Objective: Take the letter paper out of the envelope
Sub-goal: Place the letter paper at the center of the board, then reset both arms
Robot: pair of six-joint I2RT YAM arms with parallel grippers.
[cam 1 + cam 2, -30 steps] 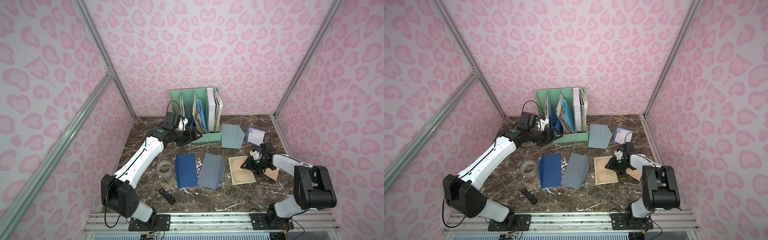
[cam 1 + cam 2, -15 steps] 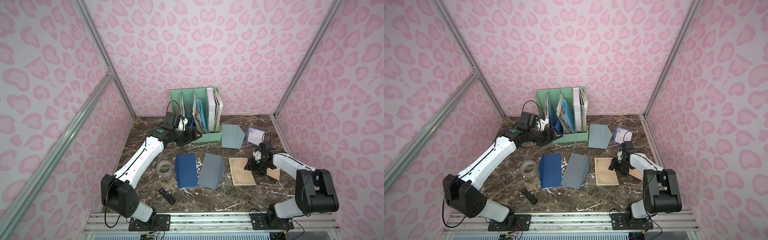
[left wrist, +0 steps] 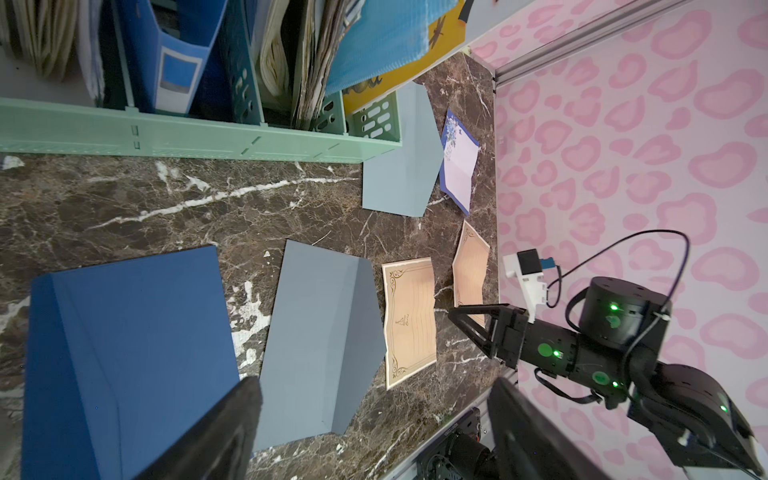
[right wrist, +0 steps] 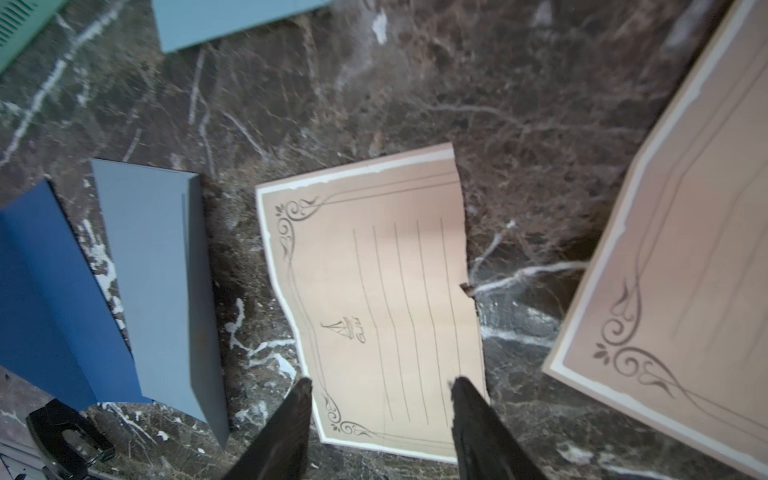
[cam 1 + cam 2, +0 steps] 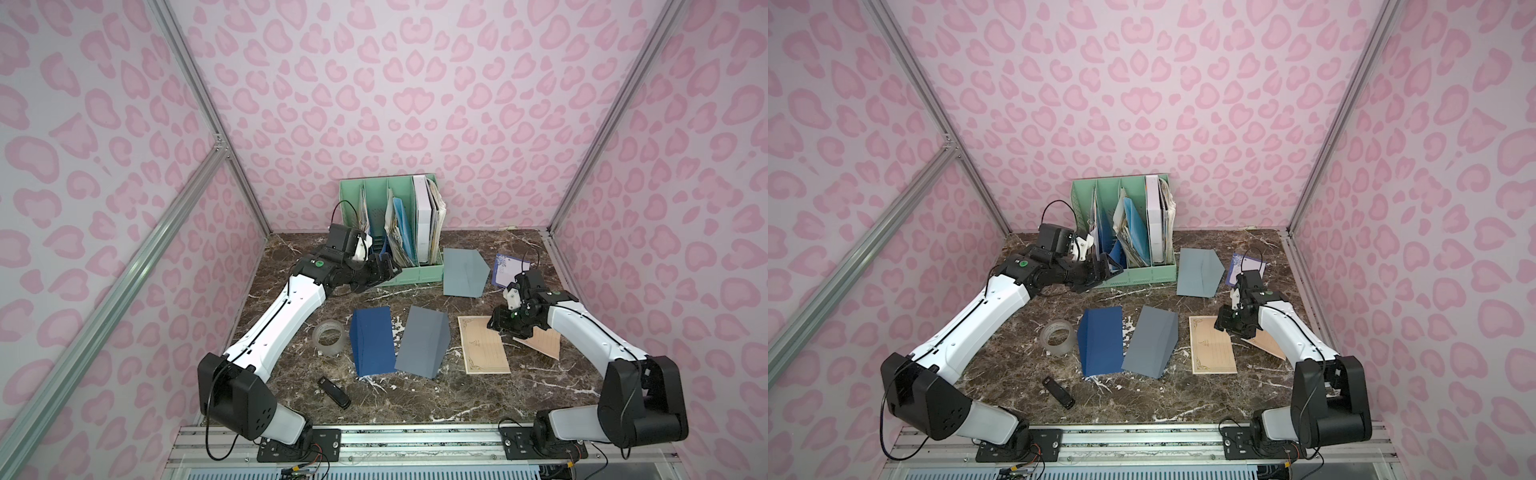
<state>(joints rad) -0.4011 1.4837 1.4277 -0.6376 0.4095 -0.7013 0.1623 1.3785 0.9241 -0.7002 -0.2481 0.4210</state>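
A tan lined letter paper (image 5: 484,350) (image 4: 374,299) lies flat on the marble, outside any envelope. My right gripper (image 5: 496,322) (image 4: 380,384) hovers part open over its back right corner with nothing between the fingers. A second tan sheet (image 5: 538,341) lies partly under the right arm. A grey envelope (image 5: 424,340) and a dark blue envelope (image 5: 372,340) lie side by side at the centre. A grey-blue envelope (image 5: 463,272) and a purple-edged sheet (image 5: 509,270) lie further back. My left gripper (image 5: 388,266) (image 3: 374,388) hangs open and empty by the file organizer.
A mint green file organizer (image 5: 390,232) full of folders stands at the back centre. A clear tape roll (image 5: 328,336) sits left of the dark blue envelope. A small black object (image 5: 333,392) lies near the front edge. Pink-patterned walls enclose the table.
The tan sheet under the right gripper has shifted slightly and now lies flat and square. The right gripper has drawn back a little. The left arm has not moved.
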